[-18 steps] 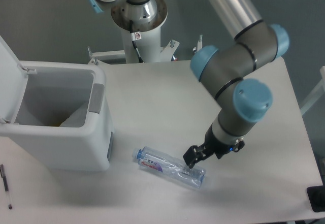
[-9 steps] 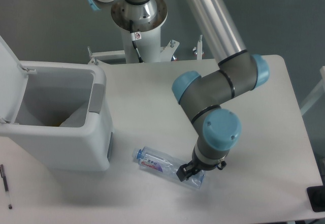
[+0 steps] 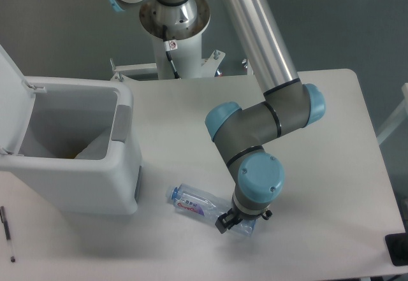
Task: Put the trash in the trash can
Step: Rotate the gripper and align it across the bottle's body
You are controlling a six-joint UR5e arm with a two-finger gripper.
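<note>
Crushed clear plastic bottle lies flat on the white table, near-centre, long axis running from far-left to near-right. Blue cap points left toward the trash can; blue-pink label sits on the left half of the body.

Gripper is above the bottle's right (base) end, wrist pointing straight down from the blue-capped joint above it. One dark fingertip shows on the near-left side of the base end, still above the plastic. The other finger shows faintly to the right of the wrist housing, beyond the bottle's far edge. So the base of the bottle is still below the open jaws. Bottle looks to be resting on the table, not lifted.

Trash can stands at the left of the table, white boxy bin, lid hinged open and standing up on its far-left side. Grey latch tab on the right rim faces the bottle. Inside there's something tan plus a pale sheet low in the bin, can't identify it. Bottle cap is near the can's right wall, not touching.

Thin black pen lies at the near-left table edge, left of the can, well apart from the bottle.
</note>
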